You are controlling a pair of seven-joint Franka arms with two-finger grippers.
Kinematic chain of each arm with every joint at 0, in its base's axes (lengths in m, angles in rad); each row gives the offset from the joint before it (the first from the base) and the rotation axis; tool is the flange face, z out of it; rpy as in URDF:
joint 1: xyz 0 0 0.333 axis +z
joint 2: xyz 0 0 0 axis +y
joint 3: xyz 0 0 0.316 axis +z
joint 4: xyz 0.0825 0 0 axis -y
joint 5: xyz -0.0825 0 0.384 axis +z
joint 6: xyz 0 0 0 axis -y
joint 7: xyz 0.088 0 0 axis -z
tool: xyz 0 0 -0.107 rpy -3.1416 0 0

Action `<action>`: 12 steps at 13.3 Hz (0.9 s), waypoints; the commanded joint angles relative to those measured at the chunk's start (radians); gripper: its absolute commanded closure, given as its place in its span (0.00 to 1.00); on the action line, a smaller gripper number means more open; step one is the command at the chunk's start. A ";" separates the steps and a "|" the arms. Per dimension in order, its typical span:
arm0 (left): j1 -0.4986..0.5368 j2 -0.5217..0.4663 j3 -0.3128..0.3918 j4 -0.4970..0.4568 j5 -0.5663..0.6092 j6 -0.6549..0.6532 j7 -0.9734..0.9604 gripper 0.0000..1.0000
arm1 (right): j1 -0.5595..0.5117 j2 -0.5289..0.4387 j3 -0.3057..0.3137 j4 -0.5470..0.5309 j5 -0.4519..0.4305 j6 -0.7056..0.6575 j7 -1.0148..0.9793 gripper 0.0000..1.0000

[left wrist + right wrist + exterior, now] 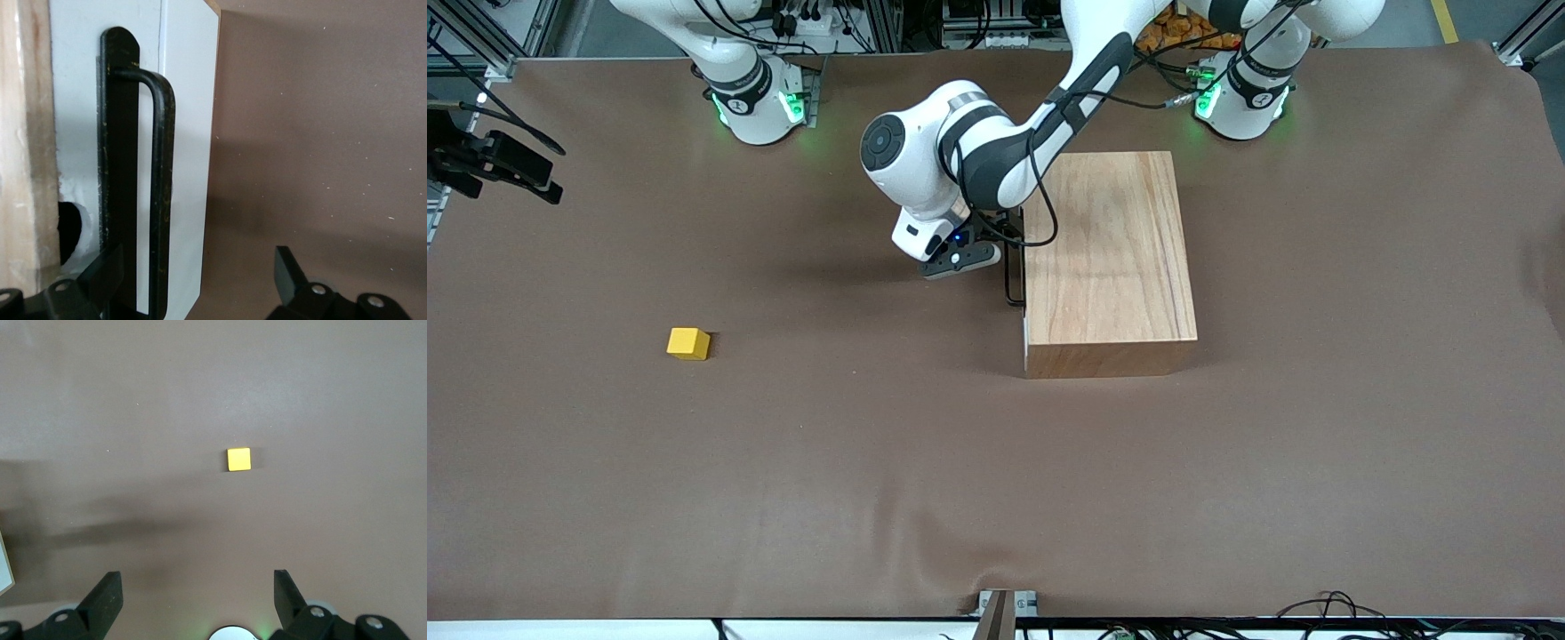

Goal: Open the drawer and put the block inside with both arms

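Note:
The wooden box (1107, 258) stands mid-table with its drawer shut. The drawer's white front panel (187, 133) faces the right arm's end, with the black wire handle (1011, 276) on it. My left gripper (1000, 253) is at the handle, open. In the left wrist view the handle (160, 187) stands between my spread fingers (107, 273), untouched. The yellow block (688, 343) lies on the mat toward the right arm's end, about level with the box's near end. My right gripper (197, 593) is open and empty, high over the mat, with the block (238, 459) below it.
A brown mat (996, 462) covers the table. The arms' green-lit bases (758, 102) stand along the table's farther edge. A black device (503, 164) sticks in at the right arm's end. Cables lie along the nearest edge.

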 commanded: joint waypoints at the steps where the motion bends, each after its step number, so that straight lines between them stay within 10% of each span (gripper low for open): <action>1: -0.013 0.031 0.012 0.024 0.025 -0.003 0.007 0.00 | -0.003 -0.010 0.003 -0.006 -0.001 -0.005 -0.007 0.00; 12: -0.013 0.040 0.014 0.024 0.025 0.095 0.009 0.00 | -0.003 -0.010 0.003 -0.006 -0.001 -0.005 -0.005 0.00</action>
